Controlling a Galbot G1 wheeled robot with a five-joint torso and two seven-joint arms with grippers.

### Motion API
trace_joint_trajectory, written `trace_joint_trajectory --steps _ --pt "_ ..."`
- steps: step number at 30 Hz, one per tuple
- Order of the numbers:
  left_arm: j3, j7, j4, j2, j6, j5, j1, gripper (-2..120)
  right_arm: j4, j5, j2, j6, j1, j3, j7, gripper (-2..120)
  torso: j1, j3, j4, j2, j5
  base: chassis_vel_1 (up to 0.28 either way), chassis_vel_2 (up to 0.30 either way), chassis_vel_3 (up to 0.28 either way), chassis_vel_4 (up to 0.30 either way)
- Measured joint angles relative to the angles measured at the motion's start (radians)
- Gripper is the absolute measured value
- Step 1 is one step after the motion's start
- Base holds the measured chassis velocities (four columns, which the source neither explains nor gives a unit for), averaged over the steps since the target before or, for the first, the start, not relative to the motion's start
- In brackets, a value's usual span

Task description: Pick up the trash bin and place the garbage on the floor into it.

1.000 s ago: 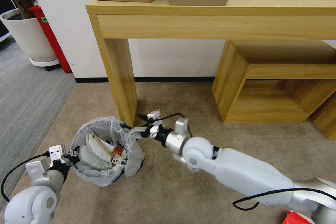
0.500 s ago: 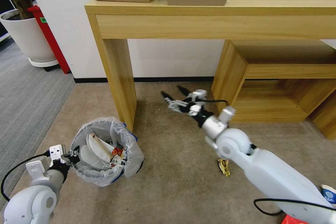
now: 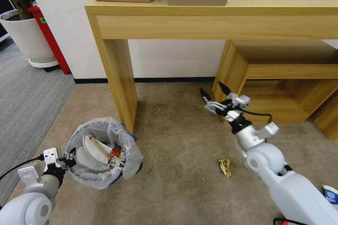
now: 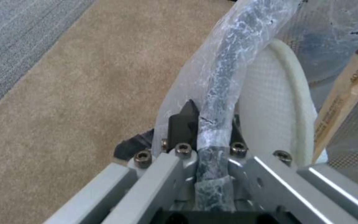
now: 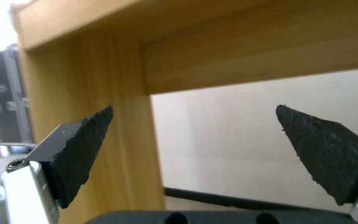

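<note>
- Trash bin, lined with a translucent bag, at eight o'clock on the tan carpet, just beside the leg of the wooden table; already loaded with a white slipper and a red-white carton.
- Left hand at the bin's nine o'clock rim, pressed together on rim and bag liner, as the left wrist view shows; likely gripped there to carry the bin and keep its mouth open for drops.
- Right hand at two o'clock, held off the floor near the corner of the low wooden shelf, black fingers spread wide, nothing between them.
- Yellow wrapper loose on the carpet at five o'clock, well apart from the bin, below and short of the right hand; probably a next target.
- Blue-white wrapper at the four o'clock edge, beside the right arm, not yet binned.
- Judged well along, with stray litter left.
</note>
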Motion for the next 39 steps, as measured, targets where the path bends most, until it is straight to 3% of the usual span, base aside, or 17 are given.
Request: trace_joint_trajectory --steps 7,10,39 --pt "0.014 0.009 0.009 0.011 -0.001 0.009 0.001 0 -0.006 -0.091 0.141 0.009 -0.092 0.131 0.010 100 0.000 0.000 -0.0001 0.000 -0.0001 0.000 0.000 0.000 0.000" --pt "0.015 0.010 0.014 0.018 -0.002 0.009 0.000 0 -0.007 -0.096 0.168 0.011 -0.106 0.147 0.009 100 0.000 0.000 0.0000 0.000 -0.0001 0.000 0.000 0.000 0.000" --pt "0.026 0.016 0.037 0.048 -0.007 0.011 -0.004 0 -0.033 -0.160 0.252 0.035 -0.157 0.197 0.010 100 0.000 0.000 0.0001 0.000 -0.0001 -0.022 -0.020 -0.023 -0.020"
